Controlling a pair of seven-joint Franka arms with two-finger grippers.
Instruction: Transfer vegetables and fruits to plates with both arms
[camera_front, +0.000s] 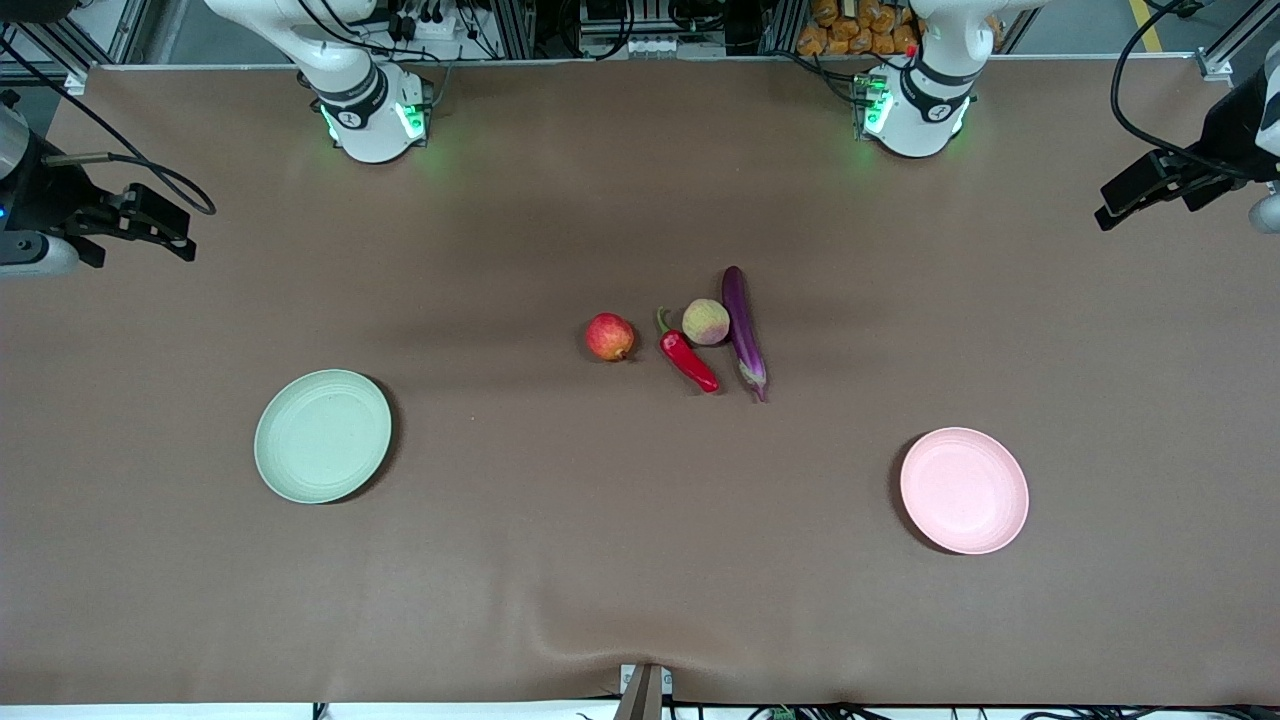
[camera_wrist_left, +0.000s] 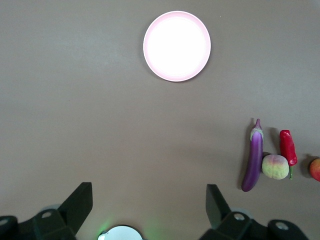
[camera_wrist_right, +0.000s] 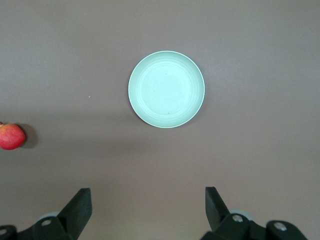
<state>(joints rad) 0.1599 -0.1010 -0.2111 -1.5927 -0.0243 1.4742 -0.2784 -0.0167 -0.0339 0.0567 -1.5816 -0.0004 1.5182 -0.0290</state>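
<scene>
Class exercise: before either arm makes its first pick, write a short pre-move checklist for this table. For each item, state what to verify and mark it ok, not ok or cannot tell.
1. Left gripper open and holding nothing, up over the left arm's end of the table: ok.
2. Right gripper open and holding nothing, up over the right arm's end: ok.
3. Green plate bare, ready to receive: ok.
4. Pink plate bare: ok.
5. Apple stands apart from the rest, free to grasp: ok.
6. Peach has room for fingers: not ok; it sits tight between the chili pepper and the eggplant.
</scene>
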